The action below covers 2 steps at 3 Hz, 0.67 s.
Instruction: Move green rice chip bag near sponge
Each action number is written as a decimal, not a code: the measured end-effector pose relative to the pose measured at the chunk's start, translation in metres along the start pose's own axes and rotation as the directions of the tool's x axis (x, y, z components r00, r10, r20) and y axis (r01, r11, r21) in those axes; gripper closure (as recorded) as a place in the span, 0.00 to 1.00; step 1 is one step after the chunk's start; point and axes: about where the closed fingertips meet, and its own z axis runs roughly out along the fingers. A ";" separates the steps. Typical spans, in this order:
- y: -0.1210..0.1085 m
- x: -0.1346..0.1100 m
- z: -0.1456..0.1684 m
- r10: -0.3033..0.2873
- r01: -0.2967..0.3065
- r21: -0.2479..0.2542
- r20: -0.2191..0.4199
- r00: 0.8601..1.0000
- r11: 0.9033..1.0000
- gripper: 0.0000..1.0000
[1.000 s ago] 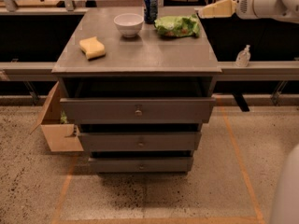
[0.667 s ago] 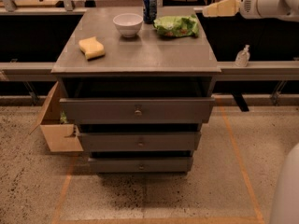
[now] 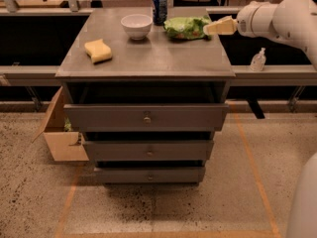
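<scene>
In the camera view, the white arm (image 3: 282,19) reaches in from the right edge, its thick rounded segment held roughly level to the right of the counter. The pale yellow hand (image 3: 207,30) points leftward and tapers toward its tip. Whether it is spread or pressed together cannot be told. The tip appears at the right end of the green rice chip bag (image 3: 185,27); whether it is touching the bag or not is unclear. The bag lies crinkled on the counter just left of the hand. Further left stand a blue can (image 3: 159,8) and a white bowl (image 3: 136,26). The sponge (image 3: 98,50) rests well apart from the hand, far to its left and nearer the counter's front edge. Below and to the right of the hand, a small clear bottle (image 3: 257,60) stands on a ledge.
</scene>
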 end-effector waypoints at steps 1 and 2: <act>-0.002 0.016 0.034 -0.022 0.022 0.019 0.028 0.999 1.000 0.00; -0.008 0.029 0.063 0.051 -0.053 0.033 0.055 0.997 0.998 0.00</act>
